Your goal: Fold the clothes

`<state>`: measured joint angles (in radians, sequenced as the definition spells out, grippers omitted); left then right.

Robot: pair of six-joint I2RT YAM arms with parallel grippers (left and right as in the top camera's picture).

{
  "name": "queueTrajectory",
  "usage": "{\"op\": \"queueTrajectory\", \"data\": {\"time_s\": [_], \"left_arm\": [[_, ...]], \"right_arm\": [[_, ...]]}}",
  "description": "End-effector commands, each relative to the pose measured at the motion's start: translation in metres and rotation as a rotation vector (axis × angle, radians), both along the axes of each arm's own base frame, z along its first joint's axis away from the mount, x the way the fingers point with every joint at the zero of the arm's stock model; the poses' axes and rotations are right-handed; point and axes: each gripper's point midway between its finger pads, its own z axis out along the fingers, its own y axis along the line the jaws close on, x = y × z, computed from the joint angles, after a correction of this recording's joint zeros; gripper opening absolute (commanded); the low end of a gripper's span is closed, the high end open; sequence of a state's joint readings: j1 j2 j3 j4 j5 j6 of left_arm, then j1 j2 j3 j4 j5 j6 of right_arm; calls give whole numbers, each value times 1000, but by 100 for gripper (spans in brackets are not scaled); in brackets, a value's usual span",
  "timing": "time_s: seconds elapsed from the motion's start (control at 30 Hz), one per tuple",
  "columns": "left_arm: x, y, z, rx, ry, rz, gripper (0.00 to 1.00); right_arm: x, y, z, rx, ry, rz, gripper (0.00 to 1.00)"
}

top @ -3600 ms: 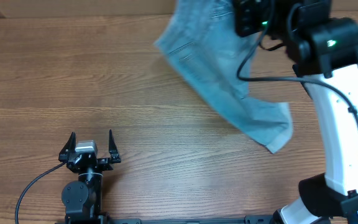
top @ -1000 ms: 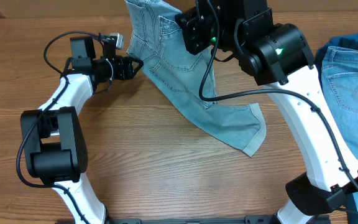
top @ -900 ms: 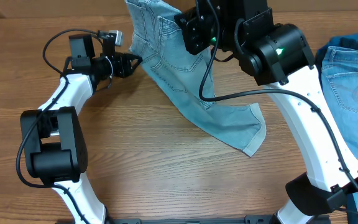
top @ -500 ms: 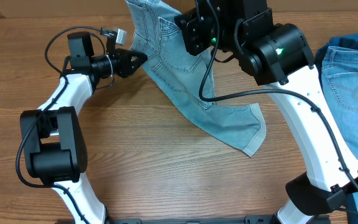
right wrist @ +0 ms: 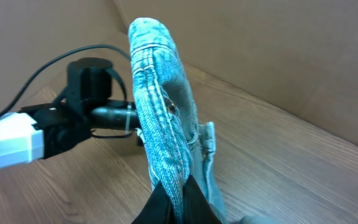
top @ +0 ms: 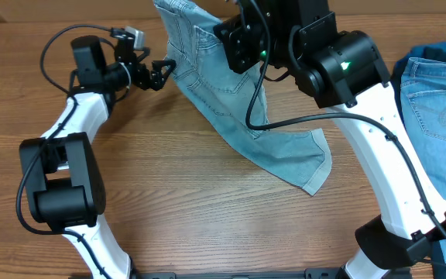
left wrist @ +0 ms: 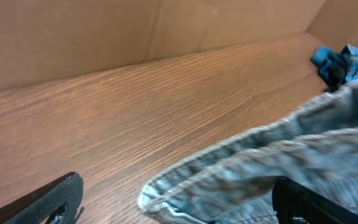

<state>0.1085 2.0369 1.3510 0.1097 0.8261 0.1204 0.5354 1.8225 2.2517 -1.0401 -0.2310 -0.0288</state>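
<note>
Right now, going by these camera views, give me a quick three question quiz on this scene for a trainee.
1. True or false: the denim shorts lie flat on the table.
2. Whose jaws pinch the shorts: A, left arm; B, right arm?
3. Fill in: in the overhead view, the other blue garments sit at the table's ___ edge.
Key: 1 false; 2 B; 3 right.

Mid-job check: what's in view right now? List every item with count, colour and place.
pale blue denim shorts: one, washed light blue, hanging from the right claw, lower leg on the table
light-blue jeans: one, light blue, right table edge
darker blue garment: one, deep blue, far right, behind the jeans
wooden table: one, brown, underneath
cardboard wall: one, brown, behind the table
left claw: one, black, open at the shorts' left edge
right claw: one, black, shut on the shorts' top edge
</note>
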Motion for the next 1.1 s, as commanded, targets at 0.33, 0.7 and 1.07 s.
{"op": "queueTrajectory", "data": {"time_s": [0.33, 0.7, 1.07], "left_arm": [[-36, -66, 10, -28, -139, -356, 61], [-65, -55, 13, -301, 171, -368, 4], [-58, -23, 3, -365, 334, -214, 47]], "right_arm": [[-57, 13, 71, 120, -134, 126, 4], [-57, 13, 72, 109, -152, 135, 4], [-110, 0, 137, 232, -276, 250, 4]]}}
